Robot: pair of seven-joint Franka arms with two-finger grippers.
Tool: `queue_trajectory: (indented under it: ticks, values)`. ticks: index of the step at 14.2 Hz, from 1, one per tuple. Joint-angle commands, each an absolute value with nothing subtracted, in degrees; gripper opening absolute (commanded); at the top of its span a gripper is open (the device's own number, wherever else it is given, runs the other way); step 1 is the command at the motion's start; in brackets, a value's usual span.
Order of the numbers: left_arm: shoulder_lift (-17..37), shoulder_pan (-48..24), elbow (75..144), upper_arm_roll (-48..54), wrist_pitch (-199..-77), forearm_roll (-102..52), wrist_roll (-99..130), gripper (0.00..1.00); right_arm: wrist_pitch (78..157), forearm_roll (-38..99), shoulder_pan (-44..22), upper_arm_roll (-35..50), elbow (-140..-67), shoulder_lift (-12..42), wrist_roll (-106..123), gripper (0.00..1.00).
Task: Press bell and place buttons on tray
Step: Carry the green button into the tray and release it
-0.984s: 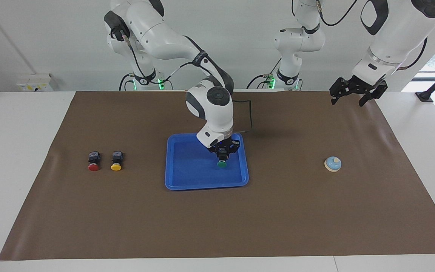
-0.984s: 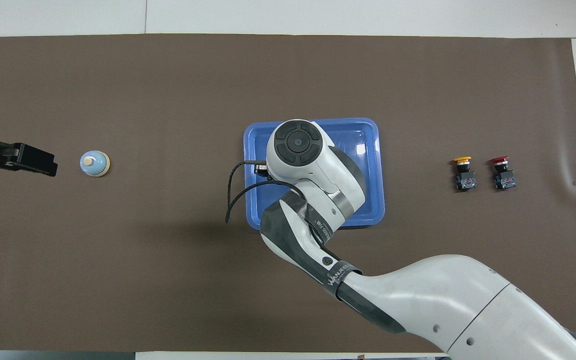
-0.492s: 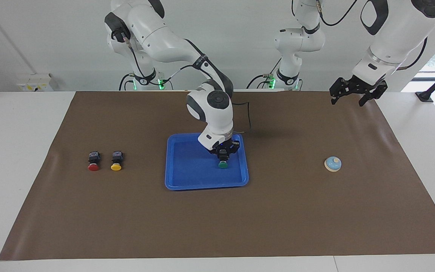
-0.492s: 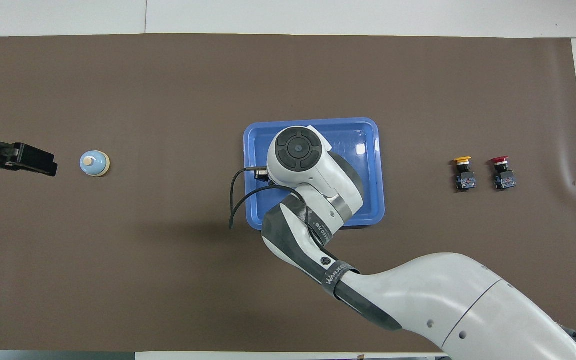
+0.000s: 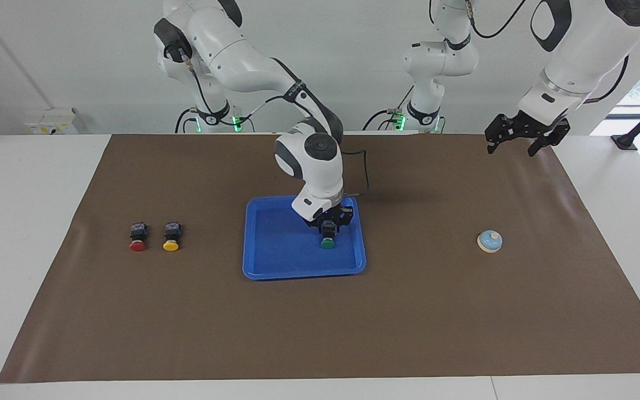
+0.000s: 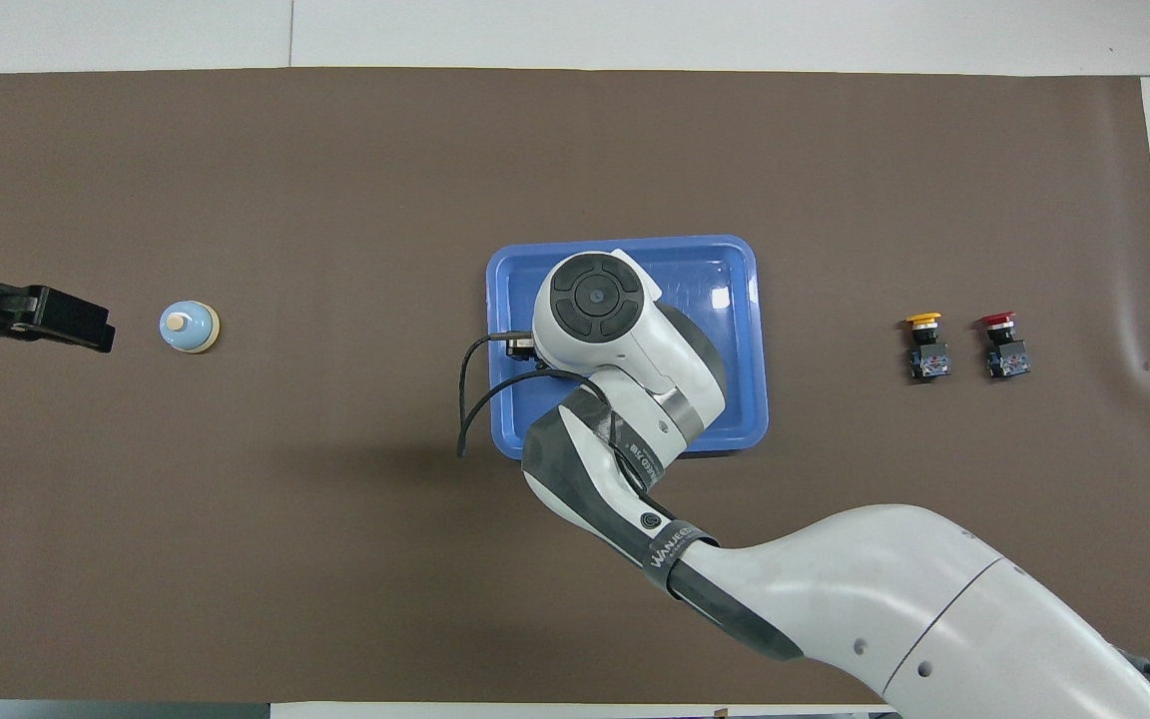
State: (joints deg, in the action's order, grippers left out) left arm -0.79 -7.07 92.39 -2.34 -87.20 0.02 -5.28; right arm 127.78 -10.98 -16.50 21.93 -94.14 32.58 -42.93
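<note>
My right gripper [image 5: 328, 229] is down inside the shallow blue rectangular plastic tray [image 5: 275, 268], at the tray's end toward my left arm. Directly under its fingertips sits the green-capped push-button with a black blocky body [image 5: 327, 241], lying in the tray with its round cap pointing away from me. The fingers flank the black body, but I cannot tell whether they grip it or have let go. In the overhead view my own wrist covers the gripper and the button, but the tray's rim [image 6: 750, 300] and much of its floor show there.

My left gripper [image 5: 521, 137] waits in the air over the edge of the brown table mat [image 5: 320, 333] at my left arm's end, fingers spread wide and holding nothing. The small round call bell, light blue dome on a cream base [image 5: 489, 241], stands on the mat well apart from that gripper, farther from me than the spot it hangs over.

The other 2 push-buttons, 1 with a yellow cap [image 5: 171, 236] and 1 with a red cap [image 5: 138, 237], lie side by side on the mat toward my right arm's end, well apart from my right gripper and outside the tray.
</note>
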Motion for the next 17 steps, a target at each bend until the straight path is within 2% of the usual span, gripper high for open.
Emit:
queue_trajectory:
  ticks: [1, 6, 10, 13, 17]
  values:
    - [-0.8, -7.0, 92.3, -2.3, -86.6, 1.2, -5.4, 1.0, 121.1, -15.2, -15.8, 22.5, -89.7, 32.2, -41.1, 1.0]
    - [-0.8, -7.0, 92.3, -2.3, -86.6, 1.2, -5.4, 1.0, 114.4, -16.3, -9.5, 18.7, -90.7, 23.9, -25.3, 1.0]
    - [-0.8, -7.0, 92.3, -2.4, -86.5, 1.2, -5.4, 1.0, 114.0, -15.1, -5.9, 9.5, -96.0, 20.0, -15.5, 1.0]
    - [-0.8, -7.0, 92.3, -2.4, -86.6, 1.2, -5.4, 1.0, 115.5, -0.7, -5.0, -0.6, -99.5, 18.0, 2.7, 1.0]
    - [-0.8, -7.0, 92.3, -2.3, -86.6, 1.2, -5.4, 1.0, 124.2, 1.4, -3.7, -6.1, -109.8, 14.8, 13.4, 1.0]
